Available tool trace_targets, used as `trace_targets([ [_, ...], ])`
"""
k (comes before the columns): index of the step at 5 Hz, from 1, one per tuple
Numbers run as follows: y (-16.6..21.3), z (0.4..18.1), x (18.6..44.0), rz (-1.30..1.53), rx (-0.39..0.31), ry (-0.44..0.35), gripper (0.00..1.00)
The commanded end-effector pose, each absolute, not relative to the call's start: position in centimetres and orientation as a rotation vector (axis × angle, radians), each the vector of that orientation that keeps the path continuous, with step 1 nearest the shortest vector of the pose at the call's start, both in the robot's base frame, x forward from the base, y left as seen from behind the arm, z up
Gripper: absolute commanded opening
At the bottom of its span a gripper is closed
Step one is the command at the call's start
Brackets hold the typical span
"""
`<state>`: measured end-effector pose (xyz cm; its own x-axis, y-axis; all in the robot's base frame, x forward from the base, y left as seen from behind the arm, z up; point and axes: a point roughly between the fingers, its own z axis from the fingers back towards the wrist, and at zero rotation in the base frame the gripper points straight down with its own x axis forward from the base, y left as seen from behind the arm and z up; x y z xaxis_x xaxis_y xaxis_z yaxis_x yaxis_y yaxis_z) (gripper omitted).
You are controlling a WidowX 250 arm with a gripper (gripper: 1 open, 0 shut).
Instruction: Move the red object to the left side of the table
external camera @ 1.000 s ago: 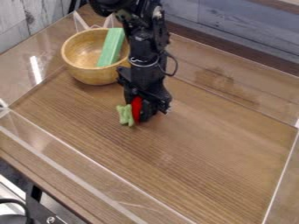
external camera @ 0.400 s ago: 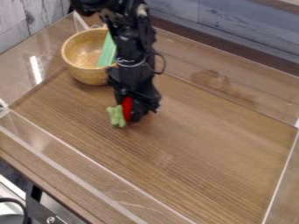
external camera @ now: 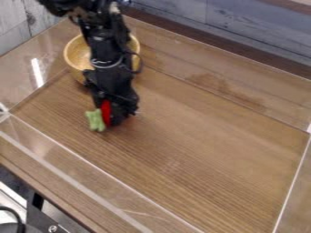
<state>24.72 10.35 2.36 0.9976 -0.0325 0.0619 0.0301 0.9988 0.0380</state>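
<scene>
Wood-grain worktop with low clear acrylic walls, grey plank wall behind. Left to right: green leafy stem pokes out at the left of the claw, then the red object itself, pinched between the claw's fingers, low over the worktop, left of centre. Wooden bowl sits behind the arm, mostly hidden. Claw is clamped on the red object, pointing straight down.

Handling, my read: small toy fruit, light, likely hard smooth plastic, so slippery on a rounded body. Not fragile. Best grip is across the widest part of the red body, not the stem, which looks too thin to hold. Current pinch looks roughly mid-body. Contact with the worktop can't be told.
</scene>
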Motion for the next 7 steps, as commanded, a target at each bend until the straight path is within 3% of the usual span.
trace_targets([
  [1, 12.3, 3.5, 24.5, -0.014, 0.067, -0.111, 0.0],
  [7, 12.7, 3.8, 23.1, 0.124, 0.017, -0.038, 0.0],
])
